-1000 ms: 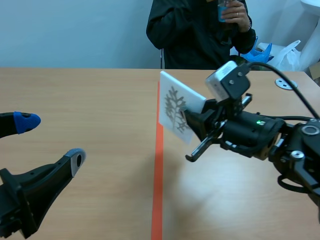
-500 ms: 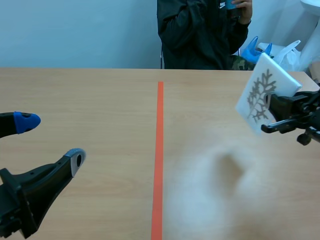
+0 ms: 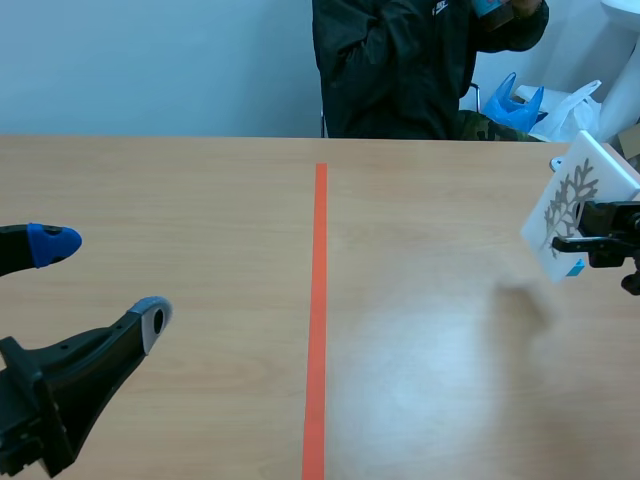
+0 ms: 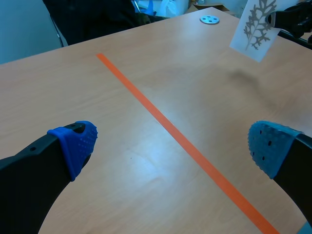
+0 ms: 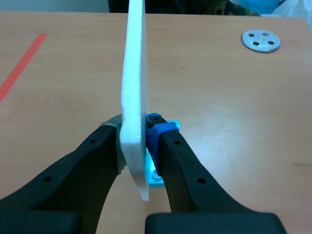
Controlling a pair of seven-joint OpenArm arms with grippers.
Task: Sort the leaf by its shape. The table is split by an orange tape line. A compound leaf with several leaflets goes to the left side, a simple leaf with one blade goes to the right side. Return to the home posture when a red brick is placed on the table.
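Left gripper [image 4: 170, 144]: hanging low over the desk's [image 3: 200, 200] left side, jaws standing released. Orange tape line [image 3: 318, 300]: running away down the middle. Right gripper [image 3: 590, 240]: jaws clenching the leaf card [image 3: 575, 200] (grey compound leaf), holding it tilted above the right side. Person [image 3: 400, 70]: sitting opposite.

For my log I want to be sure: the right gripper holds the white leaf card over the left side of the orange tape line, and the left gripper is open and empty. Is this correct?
Only the side is wrong. The scene view shows the right gripper holding the white leaf card over the right side of the orange tape line. The left gripper is open and empty.
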